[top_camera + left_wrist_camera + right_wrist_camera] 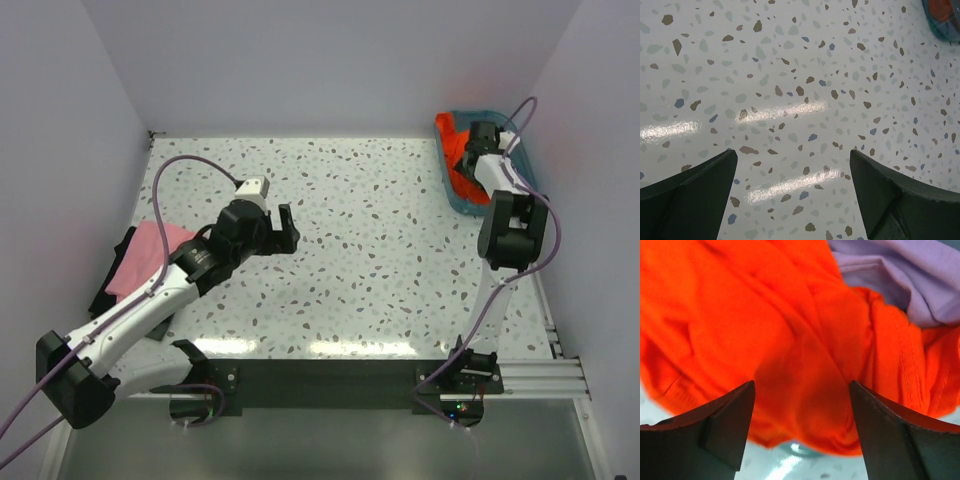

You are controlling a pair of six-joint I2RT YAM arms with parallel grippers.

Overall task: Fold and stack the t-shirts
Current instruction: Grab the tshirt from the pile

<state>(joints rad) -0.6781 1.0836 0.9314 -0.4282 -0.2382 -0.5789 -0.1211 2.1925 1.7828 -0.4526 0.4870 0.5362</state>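
— Right jaws?
— Spread wide, straddling the crumpled bright orange cloth t-shirt [790, 340] in the teal plastic basket [465, 205], upper right of the top view (nothing pinched).
— Left jaws?
— Fully apart, empty, above the speckled tabletop [790, 75].

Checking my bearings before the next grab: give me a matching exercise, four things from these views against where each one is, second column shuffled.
Things
1. orange t-shirt
2. pink t-shirt
3. lavender t-shirt
4. left gripper

Places
A. open, over bare table
B. in the teal basket, directly below the right gripper
C. at the table's left edge
D. showing only in the top right corner of the right wrist view

Pairs: 1-B, 2-C, 3-D, 4-A
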